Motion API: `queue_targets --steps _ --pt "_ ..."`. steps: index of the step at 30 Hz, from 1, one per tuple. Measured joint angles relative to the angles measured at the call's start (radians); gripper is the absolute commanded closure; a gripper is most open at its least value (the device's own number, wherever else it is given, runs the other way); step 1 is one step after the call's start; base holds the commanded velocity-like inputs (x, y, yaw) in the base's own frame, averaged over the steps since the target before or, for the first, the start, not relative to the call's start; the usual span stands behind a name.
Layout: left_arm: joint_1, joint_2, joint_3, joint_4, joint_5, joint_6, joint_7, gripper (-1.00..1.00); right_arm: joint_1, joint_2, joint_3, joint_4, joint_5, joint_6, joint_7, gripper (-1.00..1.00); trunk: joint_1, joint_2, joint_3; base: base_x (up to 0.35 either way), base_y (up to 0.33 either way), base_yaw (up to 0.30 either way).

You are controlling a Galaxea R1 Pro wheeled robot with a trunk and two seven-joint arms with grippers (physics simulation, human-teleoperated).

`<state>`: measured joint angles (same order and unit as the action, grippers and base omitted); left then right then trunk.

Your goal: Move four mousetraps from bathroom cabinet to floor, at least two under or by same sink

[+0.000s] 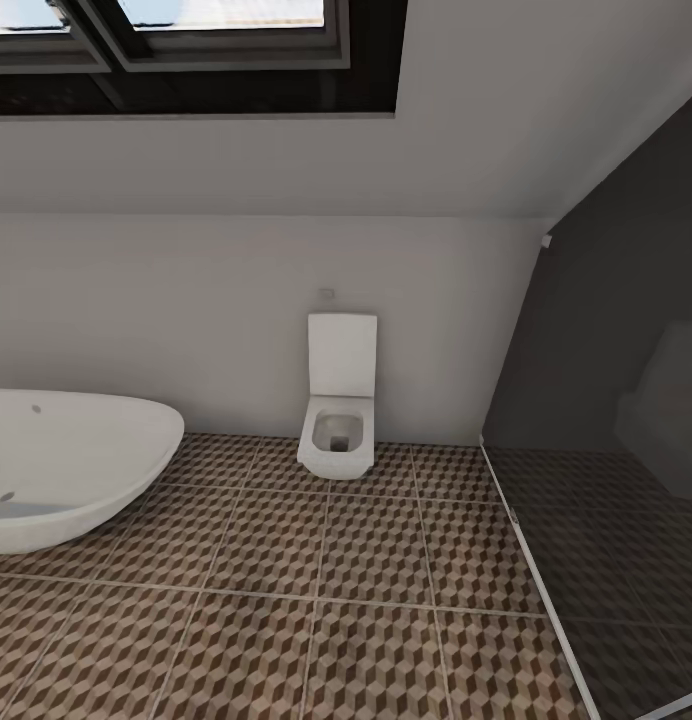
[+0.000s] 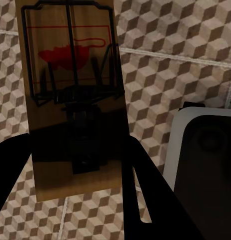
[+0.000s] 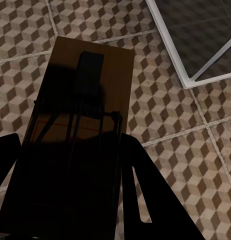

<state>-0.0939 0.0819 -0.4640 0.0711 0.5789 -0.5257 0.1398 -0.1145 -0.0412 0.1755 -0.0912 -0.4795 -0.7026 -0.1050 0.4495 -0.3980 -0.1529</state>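
Left gripper (image 2: 70, 165) pointing down toward floor, dark fingers (image 2: 140, 195) closed on either side of a mousetrap (image 2: 70, 90), right gripper (image 3: 70, 180) likewise angled downward, fingers (image 3: 145, 195) clamped on a second mousetrap (image 3: 80, 110)

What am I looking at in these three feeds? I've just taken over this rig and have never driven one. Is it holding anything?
You are driving a wheeled robot with two arms in a simulated bathroom. The big picture comes from its head camera: a white toilet against the far wall, a white bathtub on the left, a glass partition on the right, and the cube-patterned bathroom floor. The other two pictures come from cameras near each gripper, looking down along the fingers at that floor. The left gripper holds a mousetrap, a tan board with dark wire and a red mark. The right gripper holds another mousetrap, shadowed. The dark shapes at the edges are the fingers.
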Motion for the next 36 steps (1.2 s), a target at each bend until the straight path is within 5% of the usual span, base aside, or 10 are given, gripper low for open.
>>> queue_targets --steps 36 --pt "0.0 0.0 0.0 0.0 0.0 0.0 0.0 1.0 0.0 0.0 0.0 0.0 0.0 0.0 0.0 1.0 0.0 0.0 0.0 0.0 0.0 0.0"
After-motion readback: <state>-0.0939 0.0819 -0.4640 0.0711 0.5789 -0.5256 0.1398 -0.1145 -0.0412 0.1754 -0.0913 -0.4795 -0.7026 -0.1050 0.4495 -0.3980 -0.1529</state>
